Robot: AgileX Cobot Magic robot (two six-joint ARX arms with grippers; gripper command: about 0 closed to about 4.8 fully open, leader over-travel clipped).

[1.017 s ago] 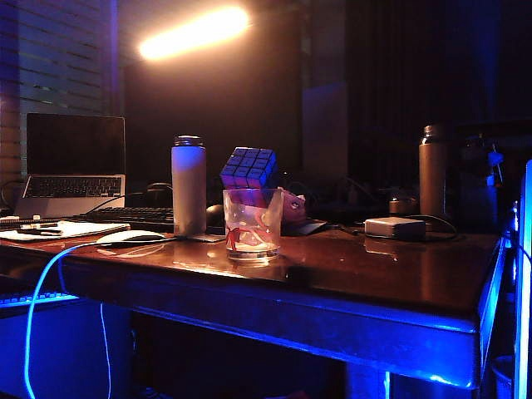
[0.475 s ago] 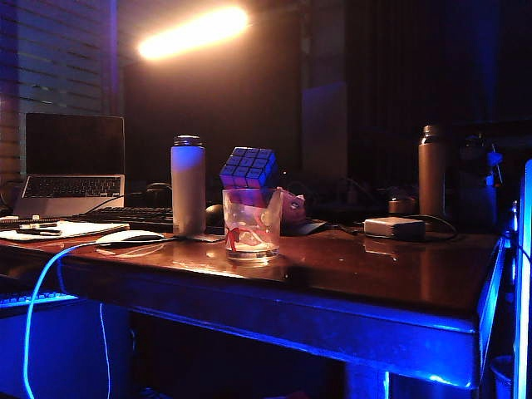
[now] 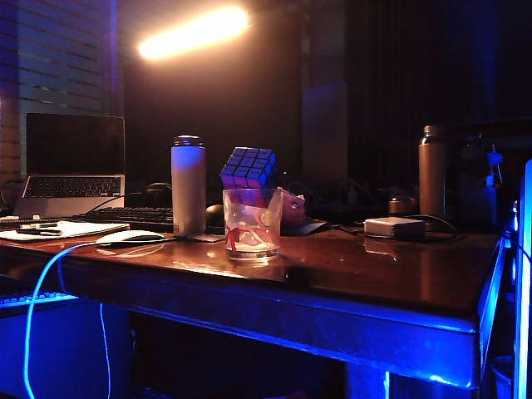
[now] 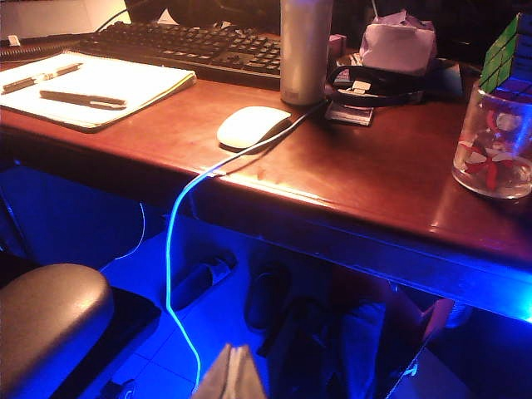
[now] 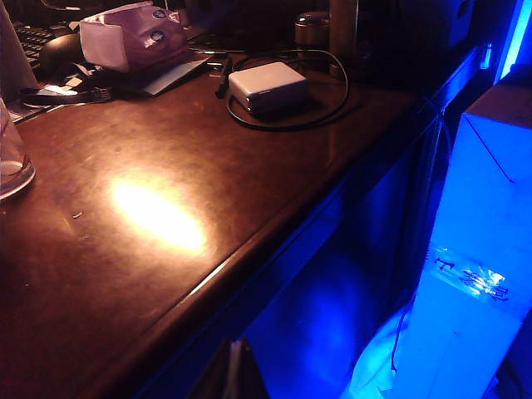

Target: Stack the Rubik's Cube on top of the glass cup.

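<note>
The Rubik's Cube (image 3: 248, 168) rests tilted on the rim of the glass cup (image 3: 252, 223), which stands near the table's front edge. The left wrist view shows the cup (image 4: 495, 150) with red and white shapes inside and a green-tiled face of the cube (image 4: 503, 50) above it. My left gripper (image 4: 235, 372) is shut and empty, raised in front of the table and far from the cup. My right gripper (image 5: 235, 370) is shut and empty too, higher than the table top, with only a sliver of the cup (image 5: 12, 158) in its view. Neither gripper shows in the exterior view.
A white bottle (image 3: 189, 184) stands just left of the cup and a brown bottle (image 3: 432, 170) at the back right. A grey box with a cable (image 3: 395, 227), a mouse (image 3: 130, 237), a keyboard (image 4: 191, 46), a notepad (image 4: 91, 79) and a laptop (image 3: 73, 162) share the table.
</note>
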